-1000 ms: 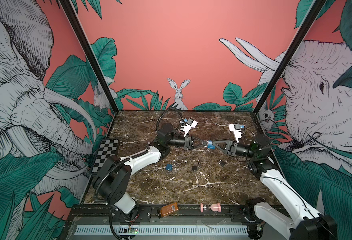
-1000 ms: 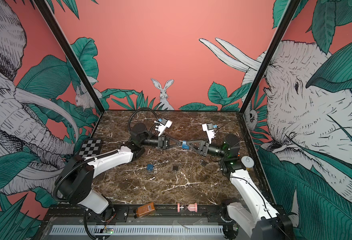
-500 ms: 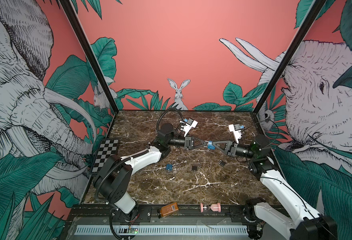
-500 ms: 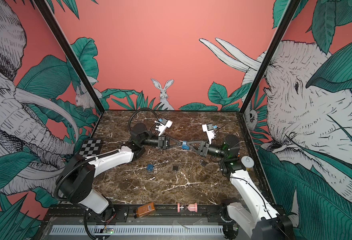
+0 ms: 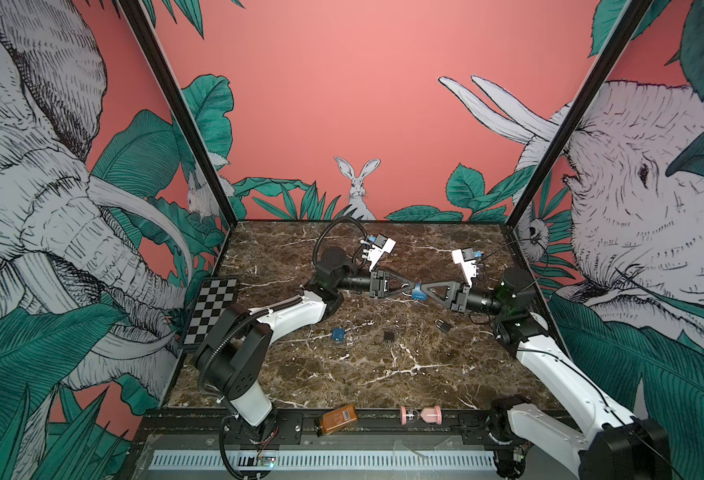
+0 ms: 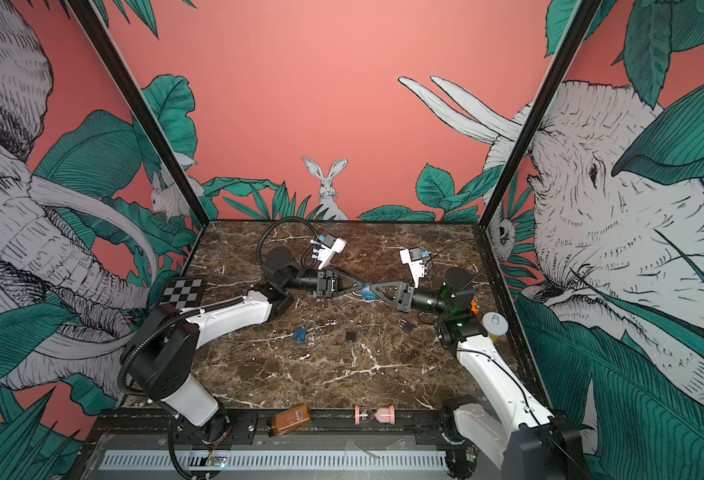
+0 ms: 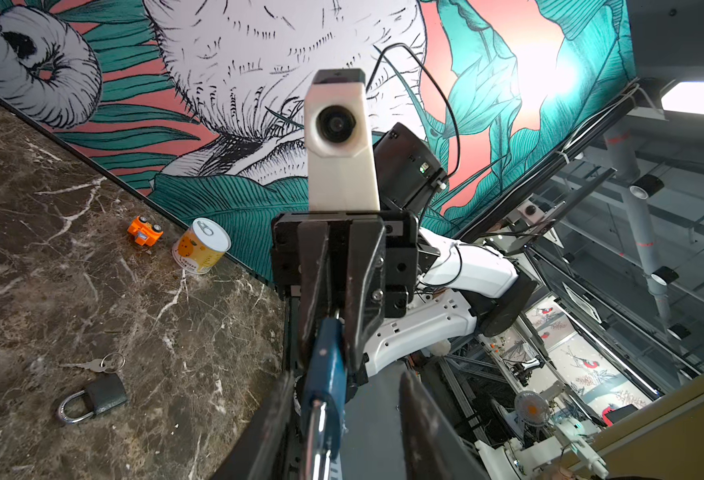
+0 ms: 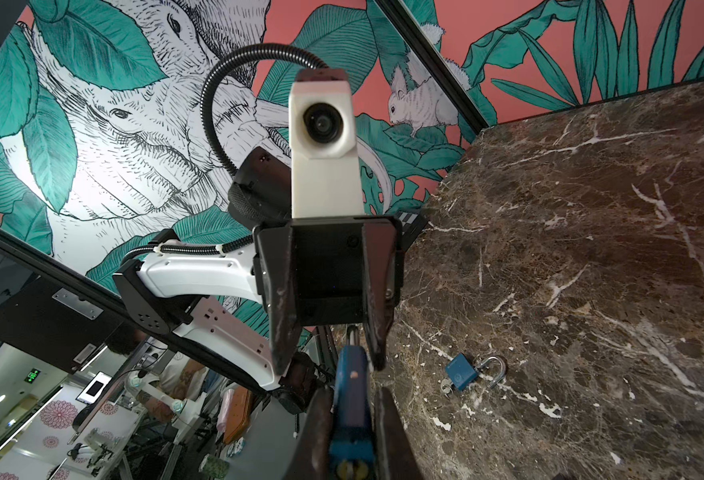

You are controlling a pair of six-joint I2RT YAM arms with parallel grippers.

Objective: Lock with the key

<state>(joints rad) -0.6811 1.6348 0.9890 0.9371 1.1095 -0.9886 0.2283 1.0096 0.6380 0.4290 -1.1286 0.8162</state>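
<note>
Blue metal padlock held mid-air over brown marble bench, rear centre. Right fingers clamped on lock body. Left fingers spread apart, either side of shackle.

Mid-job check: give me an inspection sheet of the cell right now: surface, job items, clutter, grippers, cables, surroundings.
Surface: brown marble table, white veins.
Job's things: blue padlock held off the table between the arms; second blue padlock and dark padlock lie on it, a key beside the dark one.
Clutter: can, orange toy, small black piece, amber bottle, pink hourglass, checkerboard.
Grippers: right gripper shut on the blue padlock's body; left gripper open, fingers either side of its shackle.
Cables: black conduit arcs over the left arm; thin wire behind the right wrist; no snag seen.
Surroundings: jungle-mural walls on three sides.
</note>
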